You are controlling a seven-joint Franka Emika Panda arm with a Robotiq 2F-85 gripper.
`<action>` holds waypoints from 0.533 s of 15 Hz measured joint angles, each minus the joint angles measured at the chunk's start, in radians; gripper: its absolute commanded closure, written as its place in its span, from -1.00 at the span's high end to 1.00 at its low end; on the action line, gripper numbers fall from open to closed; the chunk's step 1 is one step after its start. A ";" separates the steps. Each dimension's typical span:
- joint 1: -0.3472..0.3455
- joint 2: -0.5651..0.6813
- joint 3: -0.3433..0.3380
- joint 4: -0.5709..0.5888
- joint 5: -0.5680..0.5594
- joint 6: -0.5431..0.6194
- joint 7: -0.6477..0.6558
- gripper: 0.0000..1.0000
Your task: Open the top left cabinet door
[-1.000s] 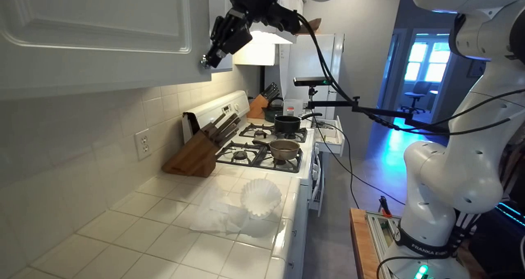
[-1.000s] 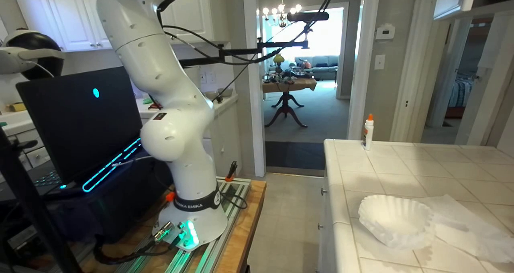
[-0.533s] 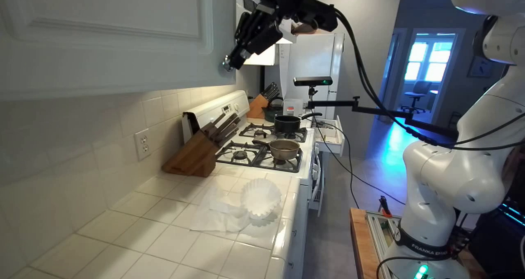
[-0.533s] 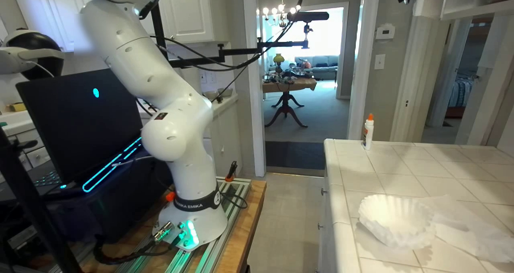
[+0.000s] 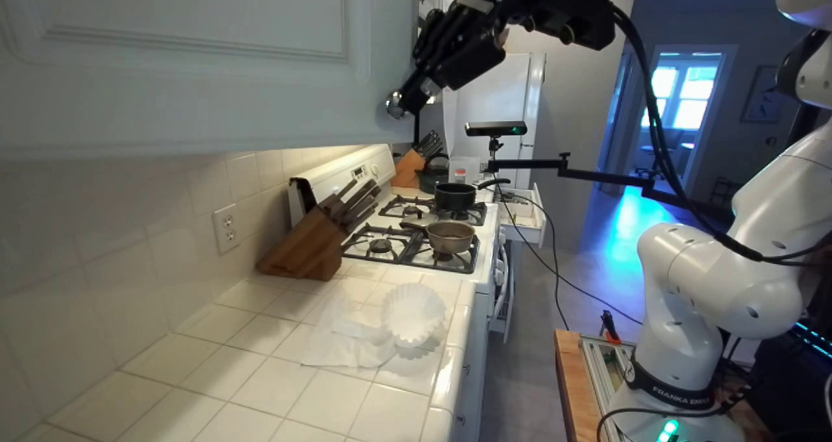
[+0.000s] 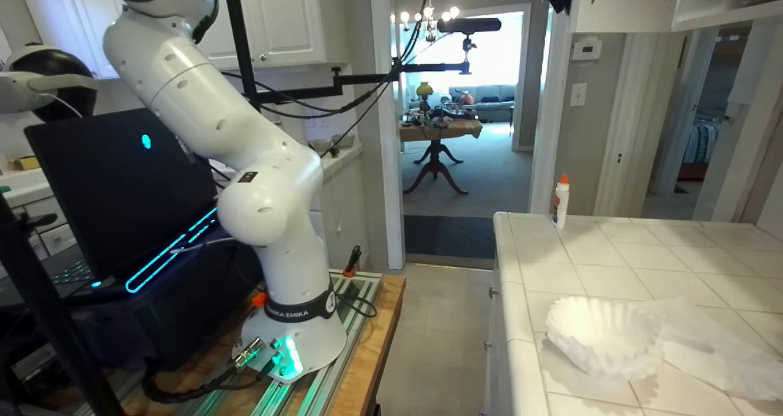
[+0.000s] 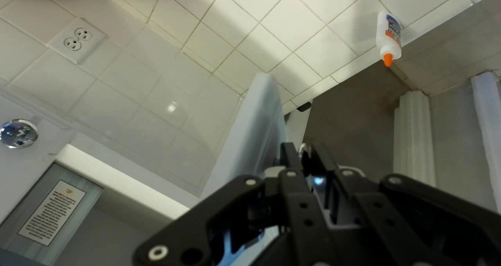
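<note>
The top left cabinet door (image 5: 260,97) is white with a raised panel and stands swung out from its cabinet. In an exterior view its plain inner face (image 6: 624,3) shows beside the cabinet opening (image 6: 728,12). Its round silver knob (image 5: 394,105) sits at the lower free corner. My black gripper (image 5: 408,99) is shut on this knob, with the arm reaching in from the robot's side. In the wrist view the door (image 7: 250,133) shows nearly edge-on, and the knob (image 7: 303,148) is between my fingertips (image 7: 303,152), partly hidden by them.
A matching door's knob (image 7: 18,133) is at the left of the wrist view. Below are a tiled counter (image 5: 260,377), a paper filter (image 5: 413,313), a glue bottle (image 6: 560,202), a knife block (image 5: 305,244) and pans on the stove (image 5: 448,237). A camera arm (image 5: 572,172) stands nearby.
My gripper and the knob have moved together away from the cabinet toward the robot's side. The door has swung further out, showing more of its inner face. The arm has leaned back.
</note>
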 measured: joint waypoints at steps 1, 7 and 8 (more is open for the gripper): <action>0.004 -0.010 0.017 -0.006 -0.013 0.000 0.027 -0.22; 0.045 -0.032 0.105 -0.013 -0.073 -0.032 0.104 0.57; 0.052 -0.031 0.117 -0.013 -0.083 -0.038 0.104 0.68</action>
